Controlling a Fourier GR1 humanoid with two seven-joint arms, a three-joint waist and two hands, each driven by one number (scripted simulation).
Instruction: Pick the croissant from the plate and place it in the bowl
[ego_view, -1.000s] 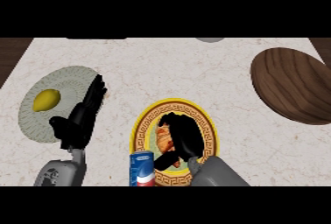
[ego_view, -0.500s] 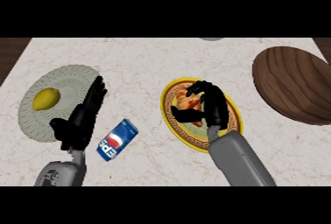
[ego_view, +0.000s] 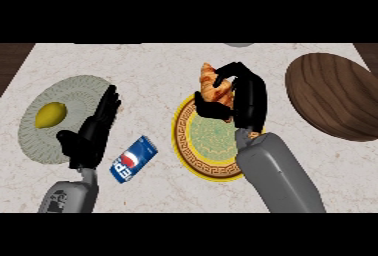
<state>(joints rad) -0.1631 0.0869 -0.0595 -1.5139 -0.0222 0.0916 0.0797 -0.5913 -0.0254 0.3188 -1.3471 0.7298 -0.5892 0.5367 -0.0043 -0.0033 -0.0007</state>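
right hand (ego_view: 242, 100) has its fingers curled round the croissant (ego_view: 214, 86), up over the plate (ego_view: 193, 150) edge, bowl (ego_view: 332, 95) well off right, so it could slip out mid-swing; left hand (ego_view: 90, 135) rests flat.

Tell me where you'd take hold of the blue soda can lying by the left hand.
Grip the blue soda can across its round middle, coming from above. It lies on its side, tilted on the counter, so its long curved flanks are exposed, though the open left hand crowds its left flank.

dark wood-grain bowl (ego_view: 332, 95), pale marbled counter (ego_view: 155, 62), flaky golden croissant (ego_view: 214, 87)
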